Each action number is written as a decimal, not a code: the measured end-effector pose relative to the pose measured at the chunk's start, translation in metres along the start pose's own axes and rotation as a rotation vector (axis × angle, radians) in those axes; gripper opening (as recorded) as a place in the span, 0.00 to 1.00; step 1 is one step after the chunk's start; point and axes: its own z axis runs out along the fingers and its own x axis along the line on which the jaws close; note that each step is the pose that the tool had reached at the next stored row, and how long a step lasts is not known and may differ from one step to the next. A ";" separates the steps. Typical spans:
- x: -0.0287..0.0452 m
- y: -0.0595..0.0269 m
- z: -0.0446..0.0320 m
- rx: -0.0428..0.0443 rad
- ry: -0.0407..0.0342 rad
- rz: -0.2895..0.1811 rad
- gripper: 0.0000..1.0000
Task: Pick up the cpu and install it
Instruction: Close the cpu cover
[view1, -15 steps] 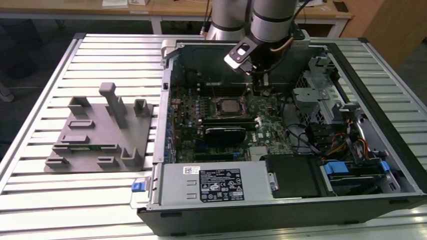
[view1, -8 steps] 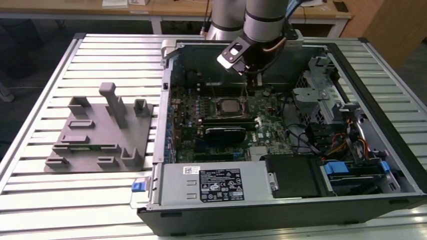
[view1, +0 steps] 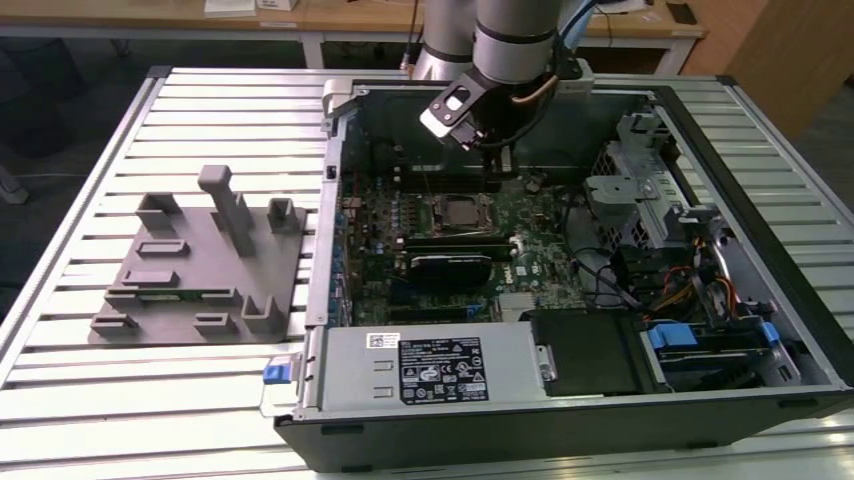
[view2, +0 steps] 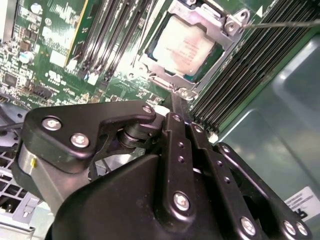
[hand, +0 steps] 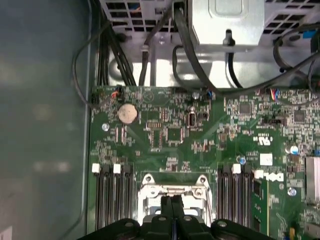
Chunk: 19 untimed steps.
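The cpu (view2: 185, 50) lies flat in the motherboard socket, its silver-grey top showing inside the metal frame (view2: 227, 24). In the exterior view the cpu (view1: 458, 210) is near the middle of the open computer case. My gripper (view1: 497, 155) hangs just above the socket's far edge, a little above the board. Its two black fingers (hand: 167, 207) press together with nothing between them, over the socket frame (hand: 172, 187). In the second wrist view the fingertips (view2: 176, 102) end right beside the frame's rim.
Black memory slots (hand: 112, 200) flank the socket on both sides. Bundled cables (hand: 190, 60) and a drive cage (view1: 641, 170) lie along the case wall. A power supply (view1: 427, 365) fills the near corner. A grey parts fixture (view1: 200, 260) stands on the slatted table at the exterior view's left.
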 end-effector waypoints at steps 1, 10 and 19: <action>0.0000 0.0000 0.0000 0.0000 0.0000 0.000 0.11; -0.0001 -0.0003 0.0015 0.0033 -0.0040 0.000 0.11; -0.0004 -0.0070 0.0024 0.0032 -0.0039 0.000 0.11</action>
